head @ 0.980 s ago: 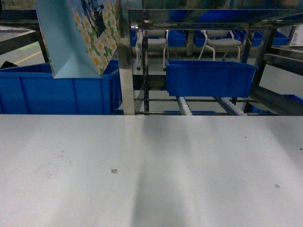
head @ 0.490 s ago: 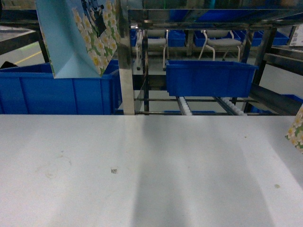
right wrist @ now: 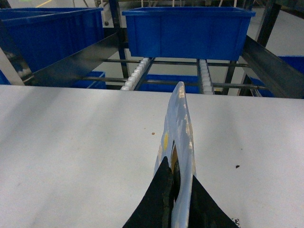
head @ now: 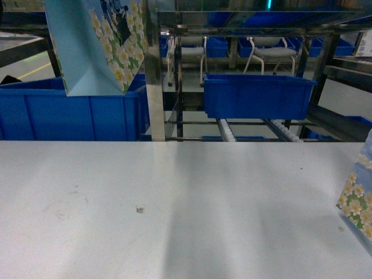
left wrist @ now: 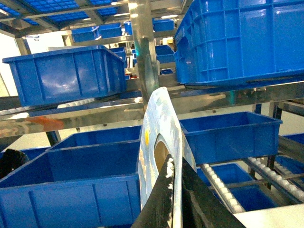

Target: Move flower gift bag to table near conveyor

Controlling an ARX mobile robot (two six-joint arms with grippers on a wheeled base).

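Observation:
One flower gift bag [head: 96, 43], pale blue with white daisies, hangs at the upper left of the head view above a blue bin. My left gripper [left wrist: 175, 164] is shut on its top edge [left wrist: 161, 123]. A second flower gift bag [head: 356, 200] shows at the head view's right edge, low over the table [head: 186, 203]. My right gripper [right wrist: 178, 166] is shut on that bag's edge [right wrist: 181, 118] above the white tabletop [right wrist: 71, 142]. The conveyor rollers [head: 228, 131] run behind the table's far edge. Neither gripper shows in the head view.
A large blue bin [head: 70, 113] stands at the back left under the hanging bag. Another blue bin [head: 258, 96] rests on the roller tracks [right wrist: 135, 73]. A steel upright [head: 154, 75] rises between them. Stacked blue bins [left wrist: 237, 40] fill the racks behind.
The bag in my right gripper has come in from the right edge of the head view, moving left and down toward the table. The left bag has stayed put.

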